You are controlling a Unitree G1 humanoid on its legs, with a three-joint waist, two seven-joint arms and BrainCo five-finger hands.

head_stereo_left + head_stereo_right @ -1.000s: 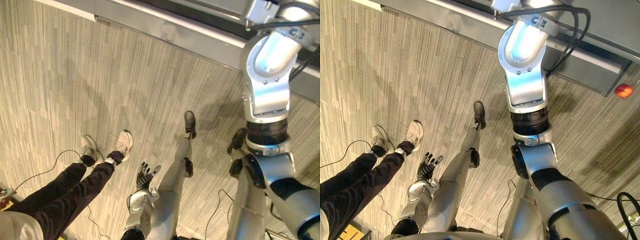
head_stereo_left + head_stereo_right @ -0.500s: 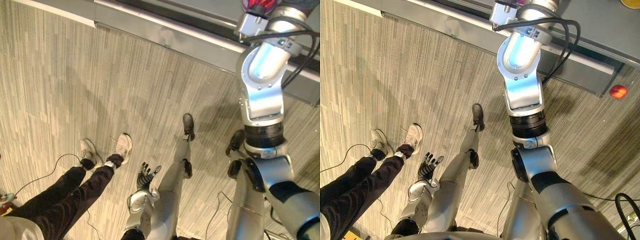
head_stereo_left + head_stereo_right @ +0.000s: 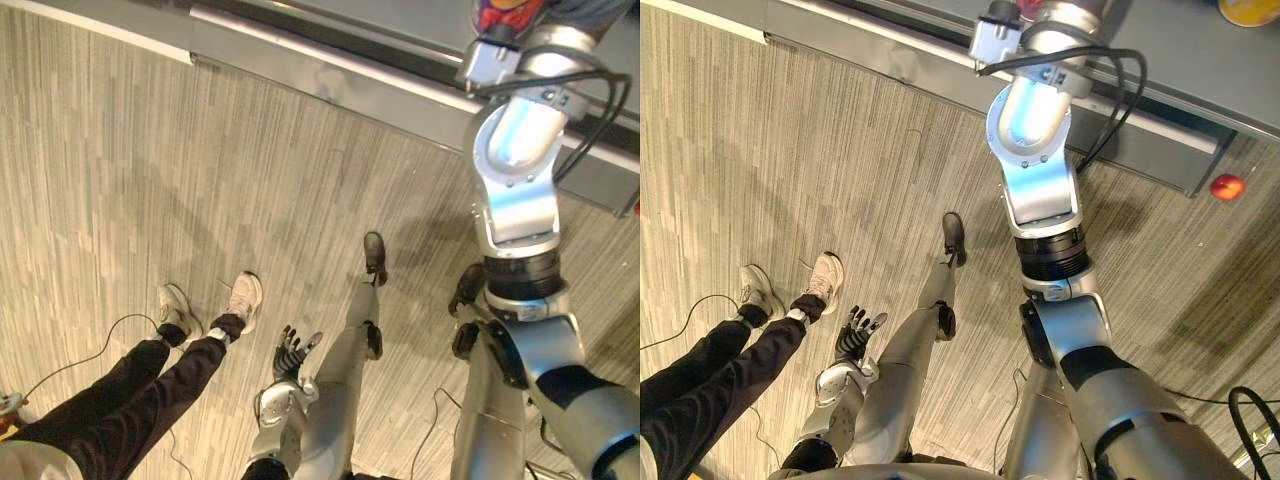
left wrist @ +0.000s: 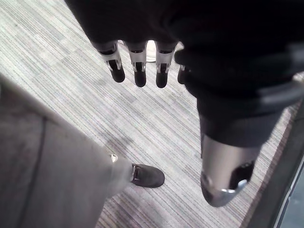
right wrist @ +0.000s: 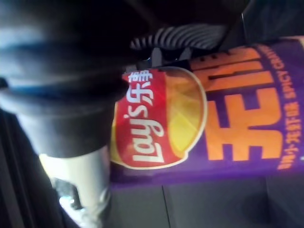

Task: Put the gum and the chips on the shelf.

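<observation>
The right hand [image 5: 76, 175] is raised at the shelf's [image 3: 1180, 55] front edge, open beside the chips [image 5: 213, 118]. The purple tube lies against its palm, with the thumb across the tube's end. The left hand [image 3: 292, 350] hangs low over the floor [image 3: 200, 180], fingers straight and apart, holding nothing. A person's legs [image 3: 150, 390] stand beside it.
</observation>
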